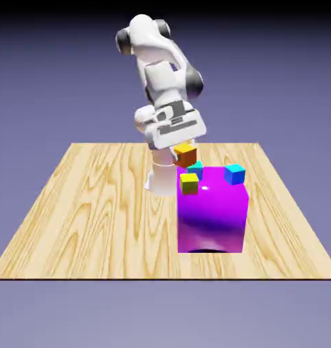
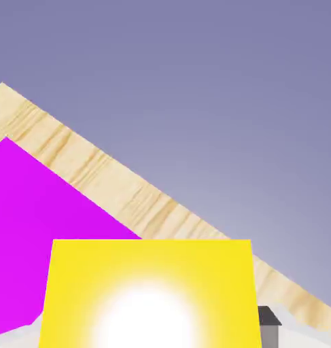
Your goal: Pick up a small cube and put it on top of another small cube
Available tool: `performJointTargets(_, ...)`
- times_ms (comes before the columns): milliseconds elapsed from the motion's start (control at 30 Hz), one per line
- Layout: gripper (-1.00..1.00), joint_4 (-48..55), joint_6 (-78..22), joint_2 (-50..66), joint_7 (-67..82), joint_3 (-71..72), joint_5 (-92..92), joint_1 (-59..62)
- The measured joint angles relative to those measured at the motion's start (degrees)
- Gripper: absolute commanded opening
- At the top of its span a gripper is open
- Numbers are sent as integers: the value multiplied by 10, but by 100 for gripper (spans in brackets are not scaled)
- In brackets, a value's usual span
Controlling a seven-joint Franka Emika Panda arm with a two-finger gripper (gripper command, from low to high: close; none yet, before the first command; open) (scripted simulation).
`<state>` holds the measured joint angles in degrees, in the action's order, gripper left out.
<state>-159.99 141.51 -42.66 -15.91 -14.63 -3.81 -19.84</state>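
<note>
Seeing the pincer (image 1: 184,153) closing on the orange cube (image 1: 185,156), upper middle of the frame in the exterior view, and holding nothing else. Finding the same cube filling the bottom middle of the hand view, showing yellow under a strong white glare and largely hiding the tips; reading this as a squarely centred pinch, likely for keeping the load from twisting. Noting in the exterior view the cyan cube (image 1: 196,167) peeping out just under the load and partly hidden, the yellow-green cube (image 1: 189,183) sitting a little lower, at the left edge of the purple block (image 1: 211,214), and the blue cube (image 1: 234,175) lying by the upper right of the block's top. Looking down past the load in the hand view at the block's flat magenta top, left side, with the bench (image 1: 93,217) running behind in a slanting strip. Judging the carry to be under way and the stacking not yet done; carrying high probably for clearing the other cubes. Not telling from here which one is waiting as the base. Next, probably needing to line up over one cube, level the load and lower gently; otherwise risking clipping a neighbour or landing off-centre and tipping.
</note>
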Motion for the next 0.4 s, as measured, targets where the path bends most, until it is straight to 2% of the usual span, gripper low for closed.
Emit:
performJointTargets(133,-100,4,-21,-12,-37,51,-6,35)
performJointTargets(300,-100,-28,104,79,-21,35,-25,7)
performJointTargets(333,100,-32,119,90,-19,33,-27,4)
performJointTargets(400,100,-32,119,90,-19,33,-27,4)
